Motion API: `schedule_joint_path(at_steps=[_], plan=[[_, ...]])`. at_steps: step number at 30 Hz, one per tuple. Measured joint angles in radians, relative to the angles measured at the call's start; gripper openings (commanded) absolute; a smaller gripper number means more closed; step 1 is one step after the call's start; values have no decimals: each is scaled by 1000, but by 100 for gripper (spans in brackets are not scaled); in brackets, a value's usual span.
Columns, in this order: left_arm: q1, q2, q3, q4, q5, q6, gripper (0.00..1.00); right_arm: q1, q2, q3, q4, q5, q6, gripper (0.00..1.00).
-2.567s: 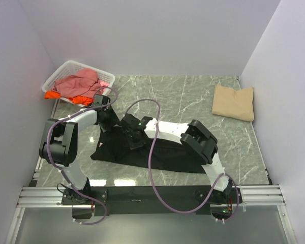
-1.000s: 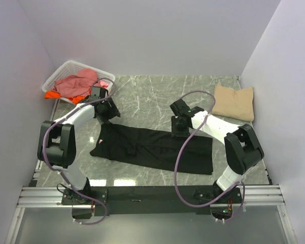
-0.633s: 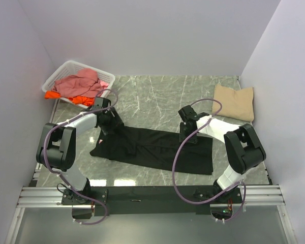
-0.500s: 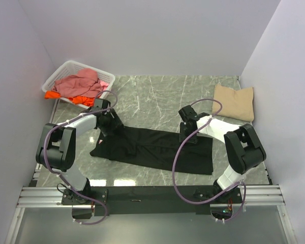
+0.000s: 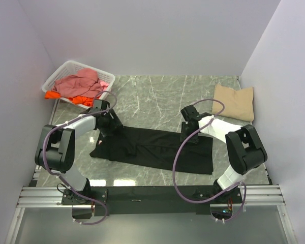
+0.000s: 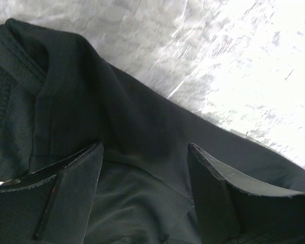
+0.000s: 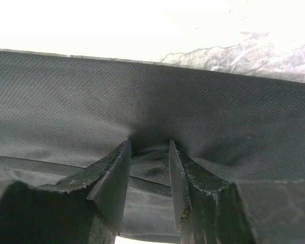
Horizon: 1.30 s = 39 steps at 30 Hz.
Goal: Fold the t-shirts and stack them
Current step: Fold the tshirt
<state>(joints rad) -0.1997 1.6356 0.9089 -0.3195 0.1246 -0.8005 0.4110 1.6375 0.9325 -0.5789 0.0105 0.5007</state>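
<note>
The black t-shirt (image 5: 157,150) lay spread in a long band across the near half of the table (image 5: 157,96), running from in front of the left arm to in front of the right, with its left end rumpled and its right end flatter and squarer. At its far right edge the right gripper (image 5: 189,138) was down on the cloth. In the right wrist view its fingers (image 7: 117,168) stood narrow, with a small pucker of the black knit lying between their tips, but they were part open and not pinching the hem. At the far left corner of the shirt the left gripper (image 5: 112,127) was also low over the fabric. In the left wrist view its two fingers (image 6: 76,173) were spread wide apart with folded black cloth lying between them, and nothing was clamped. Just beyond that fold we saw bare marble. Well apart from all this, a tan t-shirt (image 5: 234,102) sat folded near the far right corner of the table, close to the wall. At the far left corner stood a white lattice basket (image 5: 58,76), holding a crumpled pink t-shirt (image 5: 81,84) with an orange t-shirt (image 5: 53,94) showing beneath it at the near rim.
</note>
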Motion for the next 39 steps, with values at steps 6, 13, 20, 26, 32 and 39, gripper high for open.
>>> schedule_joint_path(at_steps=[6, 13, 20, 26, 32, 39], plan=[[-7, 100, 126, -51, -3, 27, 74, -6, -42, -45, 13, -31, 16, 43], [-47, 288, 375, -97, -35, 75, 75, 2, -78, -83, 5, -84, 45, 42], [-87, 469, 642, -150, -70, 110, 75, 56, -111, -107, -37, -124, 85, 42], [-127, 630, 904, -207, -88, 158, 77, 163, -111, -107, -47, -134, 131, 42], [-156, 698, 1030, -241, -89, 180, 82, 223, -112, -88, -76, -127, 172, 43], [-159, 678, 1051, -286, -118, 193, 88, 223, -112, 62, -170, -42, 154, 43]])
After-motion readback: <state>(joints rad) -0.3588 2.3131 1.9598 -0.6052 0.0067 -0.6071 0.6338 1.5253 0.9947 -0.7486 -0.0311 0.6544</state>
